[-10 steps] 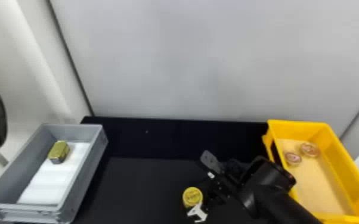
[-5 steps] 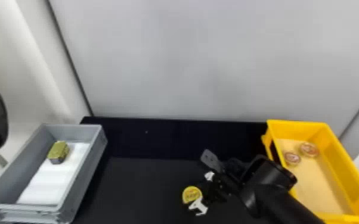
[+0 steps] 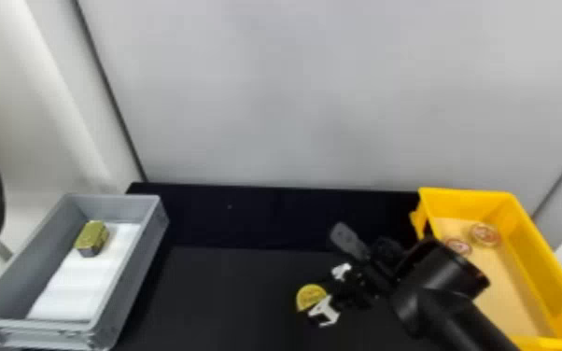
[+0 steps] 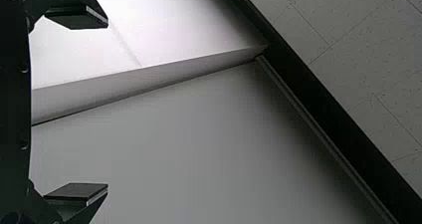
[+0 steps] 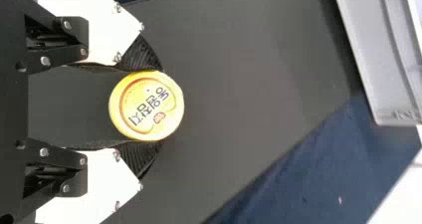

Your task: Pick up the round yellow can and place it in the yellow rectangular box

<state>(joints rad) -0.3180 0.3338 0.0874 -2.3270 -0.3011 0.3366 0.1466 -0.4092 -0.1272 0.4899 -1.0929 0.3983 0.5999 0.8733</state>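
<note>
My right gripper (image 3: 327,292) stands right of centre on the black table, closed around the round yellow can (image 3: 311,297). Seen from the right wrist, the fingers of that gripper (image 5: 158,106) press on opposite sides of the can (image 5: 146,105), its printed lid facing the camera. The yellow rectangular box (image 3: 534,242) is at the right, beyond the right forearm, with two round cans inside. My left arm is parked at the head view's left edge; in its wrist view the left gripper (image 4: 107,106) is open with nothing between its fingers.
A grey box (image 3: 128,284) at the left holds a small gold rectangular can (image 3: 92,237) on white padding. A pale wall (image 3: 322,93) rises behind the black table (image 3: 228,289). A grey box edge (image 5: 361,59) appears in the right wrist view.
The right gripper and the yellow can have shifted together a little to the right and up in the head view. The left arm has shifted slightly down and to the left.
</note>
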